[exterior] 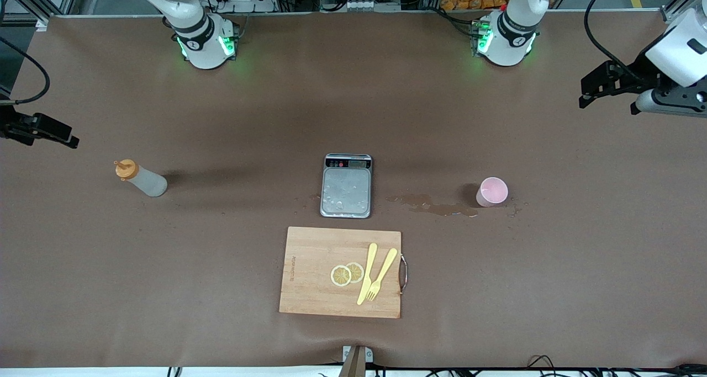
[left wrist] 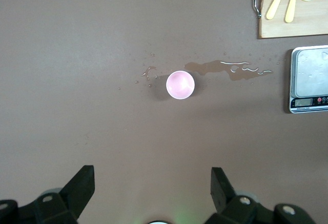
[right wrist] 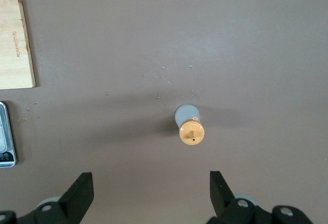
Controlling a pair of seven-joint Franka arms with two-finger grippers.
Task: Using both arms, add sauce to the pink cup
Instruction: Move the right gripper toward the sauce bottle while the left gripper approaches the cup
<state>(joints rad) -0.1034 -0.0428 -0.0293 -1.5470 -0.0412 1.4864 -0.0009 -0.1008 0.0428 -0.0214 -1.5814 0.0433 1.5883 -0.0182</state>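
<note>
The sauce bottle (exterior: 141, 179), whitish with an orange cap, stands upright toward the right arm's end of the table. It also shows in the right wrist view (right wrist: 189, 124), seen from above. The pink cup (exterior: 491, 191) stands upright toward the left arm's end, and it shows empty in the left wrist view (left wrist: 180, 84). My left gripper (exterior: 595, 90) (left wrist: 152, 183) is open and empty, high over the table's left-arm end. My right gripper (exterior: 52, 133) (right wrist: 151, 183) is open and empty, high over the table's right-arm end. Neither touches anything.
A grey scale (exterior: 346, 185) sits mid-table between bottle and cup. A brownish liquid spill (exterior: 436, 206) lies between the scale and the cup. A wooden cutting board (exterior: 315, 255), nearer the front camera, carries two lemon slices (exterior: 347, 274), a yellow knife and a fork (exterior: 381, 275).
</note>
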